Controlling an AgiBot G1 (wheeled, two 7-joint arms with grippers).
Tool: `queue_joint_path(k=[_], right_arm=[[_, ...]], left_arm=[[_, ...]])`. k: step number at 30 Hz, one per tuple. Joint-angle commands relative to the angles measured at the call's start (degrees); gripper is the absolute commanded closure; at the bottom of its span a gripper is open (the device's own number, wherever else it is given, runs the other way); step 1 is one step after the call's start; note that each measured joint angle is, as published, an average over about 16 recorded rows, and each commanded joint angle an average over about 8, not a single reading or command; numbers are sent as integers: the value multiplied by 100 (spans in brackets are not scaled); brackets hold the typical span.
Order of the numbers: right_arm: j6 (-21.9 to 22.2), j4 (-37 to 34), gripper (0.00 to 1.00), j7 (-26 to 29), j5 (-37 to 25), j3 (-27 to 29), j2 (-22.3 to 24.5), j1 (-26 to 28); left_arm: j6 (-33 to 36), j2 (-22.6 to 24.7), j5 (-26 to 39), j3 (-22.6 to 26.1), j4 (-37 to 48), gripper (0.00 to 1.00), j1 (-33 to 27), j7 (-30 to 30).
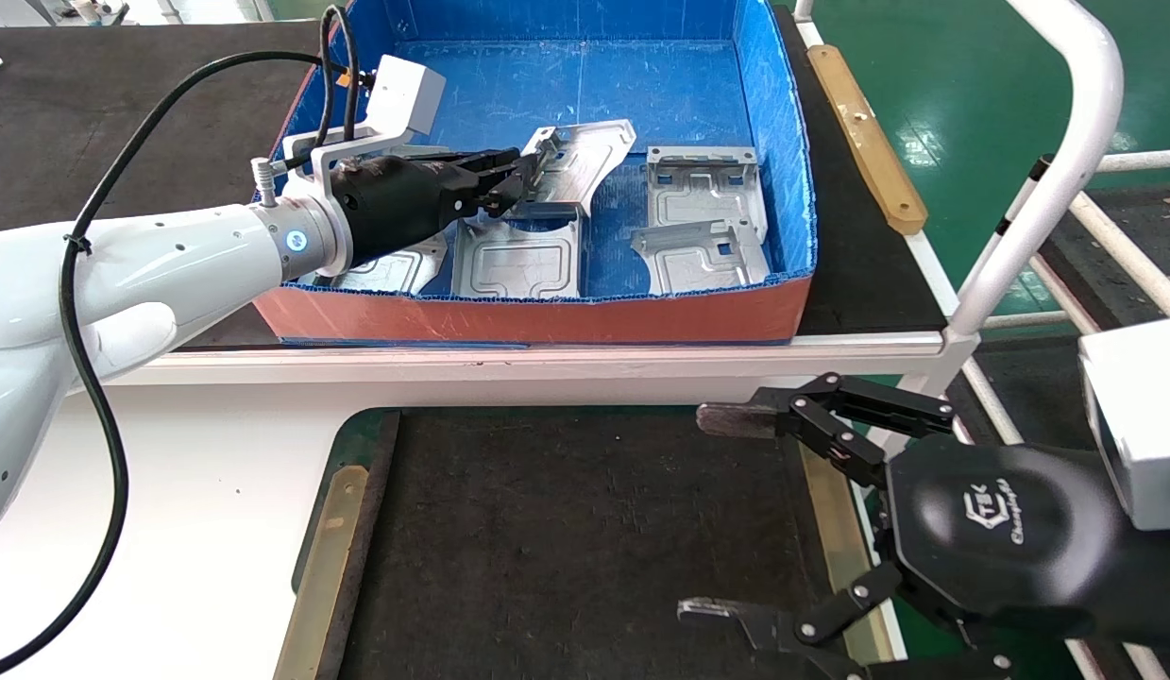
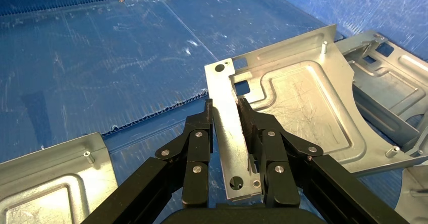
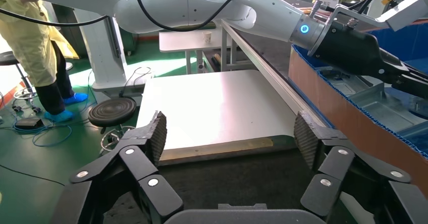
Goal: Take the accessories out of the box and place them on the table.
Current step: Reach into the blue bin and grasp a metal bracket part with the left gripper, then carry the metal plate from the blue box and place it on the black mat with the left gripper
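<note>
My left gripper (image 1: 520,181) is inside the blue box (image 1: 783,161), shut on the bent flange of a silver plate (image 1: 585,161) and holding it tilted above the box floor. In the left wrist view the jaws (image 2: 225,118) clamp that flange and the plate (image 2: 298,103) spreads beyond them. Several more plates lie in the box: one at the front middle (image 1: 518,260), two at the right (image 1: 703,179) (image 1: 703,257), one under my left wrist (image 1: 391,269). My right gripper (image 1: 712,515) is open and empty over the right side of the black mat (image 1: 566,538) on the white table (image 1: 169,491).
The box stands on a dark-matted bench (image 1: 103,123) with a white front edge (image 1: 547,364). Tan strips (image 1: 330,557) border the mat. A white tube frame (image 1: 1066,161) rises at the right. A person in yellow (image 3: 30,47) stands far off.
</note>
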Motion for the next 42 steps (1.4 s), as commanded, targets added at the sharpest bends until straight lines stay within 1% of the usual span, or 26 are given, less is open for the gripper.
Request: queue_joint_path(k=[1, 10, 14, 18, 24, 30, 37, 39, 42], right_arm=[[0, -1, 100, -1, 0, -1, 0, 0], [0, -3, 100, -3, 2, -4, 1, 2], [0, -3, 100, -3, 3, -6, 1, 3], [1, -3, 100, -4, 4, -7, 2, 3], [2, -3, 100, -5, 6, -10, 3, 4], [3, -3, 100, -6, 7, -12, 4, 4], [4, -3, 100, -8, 9, -14, 5, 5], [4, -3, 100, -8, 10, -15, 5, 5], [5, -3, 100, -9, 10, -16, 6, 5]], left_arm=[[18, -2, -15, -7, -7, 100, -10, -8], [198, -118, -185, -123, -332, 100, -131, 53], [465, -310, -399, -257, -679, 100, -107, 252], [874, -576, -734, -458, -1058, 100, -16, 582], [1800, -1034, -1404, -821, -1471, 100, 230, 1262], [2871, -1426, -2011, -1095, -1558, 100, 562, 1999], [4354, -1752, -2656, -1324, -1192, 100, 809, 2877], [4736, -1813, -2762, -1332, -1005, 100, 831, 3062], [5119, -1903, -2860, -1252, -823, 100, 881, 3267]])
